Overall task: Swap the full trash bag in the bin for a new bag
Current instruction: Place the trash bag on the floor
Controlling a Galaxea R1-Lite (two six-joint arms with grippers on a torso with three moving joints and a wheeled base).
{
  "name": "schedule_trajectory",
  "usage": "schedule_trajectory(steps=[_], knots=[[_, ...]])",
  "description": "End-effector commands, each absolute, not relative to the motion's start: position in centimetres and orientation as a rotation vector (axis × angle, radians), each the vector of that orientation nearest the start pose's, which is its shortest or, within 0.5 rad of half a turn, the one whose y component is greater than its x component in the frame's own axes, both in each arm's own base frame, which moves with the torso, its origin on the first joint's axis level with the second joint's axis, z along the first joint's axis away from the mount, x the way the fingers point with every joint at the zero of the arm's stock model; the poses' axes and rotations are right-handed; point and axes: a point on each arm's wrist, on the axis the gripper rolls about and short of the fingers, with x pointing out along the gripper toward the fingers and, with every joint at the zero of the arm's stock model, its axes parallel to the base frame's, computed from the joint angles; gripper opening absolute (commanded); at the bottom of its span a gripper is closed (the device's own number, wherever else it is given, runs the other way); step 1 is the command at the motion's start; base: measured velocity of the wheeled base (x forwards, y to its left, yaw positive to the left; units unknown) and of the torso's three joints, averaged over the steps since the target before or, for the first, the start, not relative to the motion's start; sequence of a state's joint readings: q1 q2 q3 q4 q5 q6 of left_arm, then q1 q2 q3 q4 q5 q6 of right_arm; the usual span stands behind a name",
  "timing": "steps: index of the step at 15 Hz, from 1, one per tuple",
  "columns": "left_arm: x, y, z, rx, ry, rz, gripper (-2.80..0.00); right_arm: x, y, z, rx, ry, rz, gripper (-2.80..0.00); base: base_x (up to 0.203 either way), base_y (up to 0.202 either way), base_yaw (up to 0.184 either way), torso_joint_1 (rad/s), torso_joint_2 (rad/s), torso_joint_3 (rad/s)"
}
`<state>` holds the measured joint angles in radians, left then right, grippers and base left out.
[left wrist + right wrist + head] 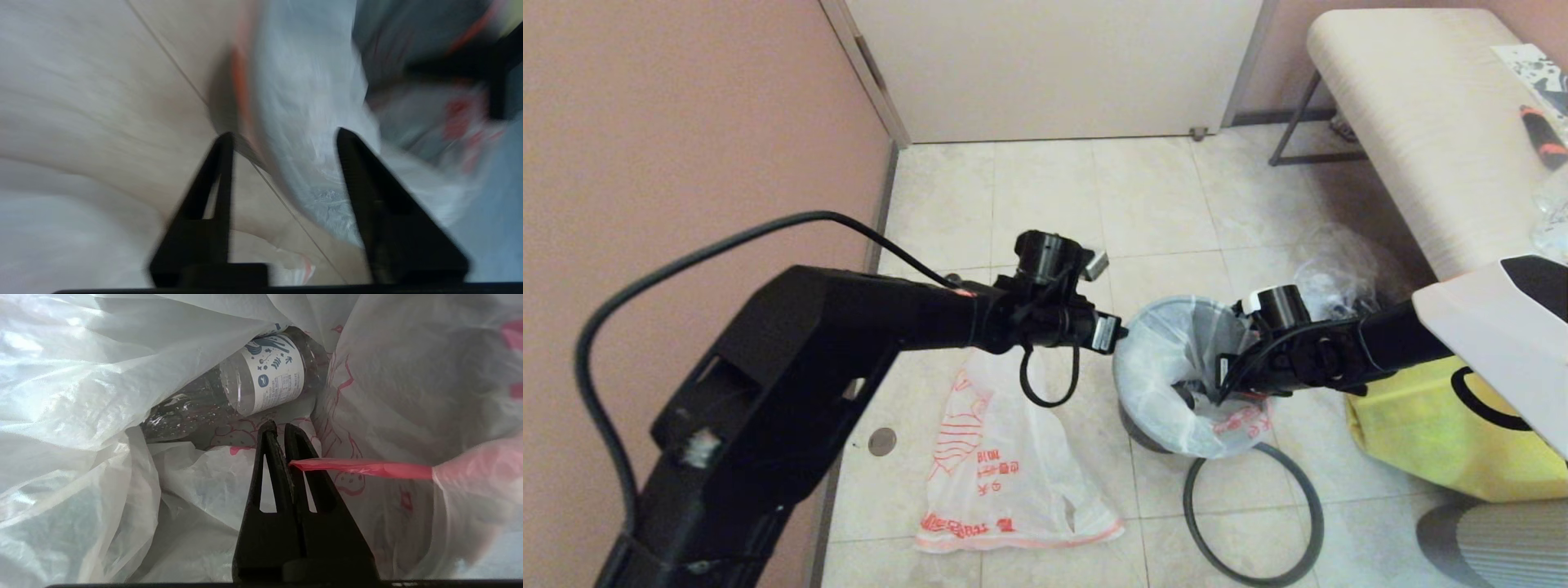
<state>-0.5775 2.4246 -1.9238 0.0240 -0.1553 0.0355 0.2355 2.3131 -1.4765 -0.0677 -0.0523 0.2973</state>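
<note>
Bin [1145, 431] stands on the floor tiles near centre, lined with a white bag [1168, 359] whose mouth is draped over the rim. Right end effector [282, 430] reaches down inside the bag, clenched on a red-edged strip of its film [359, 467]; likely pinching the film to gather or lift the liner. A clear plastic bottle [253, 390] lies in the bag just past the fingertips. Left end effector [284, 136] is released, jaws apart, nothing between them, poised just beside the bag's outer edge, probably to take the opposite side. Grey hoop [1254, 514] lies on the floor against the bin's base. A flat printed bag [1005, 465] lies beside the bin.
</note>
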Motion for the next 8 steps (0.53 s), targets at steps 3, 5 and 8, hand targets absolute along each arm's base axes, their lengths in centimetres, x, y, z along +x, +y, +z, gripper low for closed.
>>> schedule_trajectory(steps=[3,5,8], knots=[[43.0,-30.0,6.3,0.169,0.581,-0.753,0.0,43.9,10.4,7.0,0.175,0.778,0.059,-2.8,0.0,0.0,0.0,0.0,0.0,0.0],[43.3,-30.2,5.6,0.169,0.566,-0.739,0.0,43.8,10.5,7.3,0.175,0.773,0.061,-2.8,0.0,0.0,0.0,0.0,0.0,0.0],[44.0,-30.3,4.6,0.174,0.498,-0.657,-2.8,43.5,10.6,8.3,0.177,0.752,0.068,-2.8,0.0,0.0,0.0,0.0,0.0,0.0]])
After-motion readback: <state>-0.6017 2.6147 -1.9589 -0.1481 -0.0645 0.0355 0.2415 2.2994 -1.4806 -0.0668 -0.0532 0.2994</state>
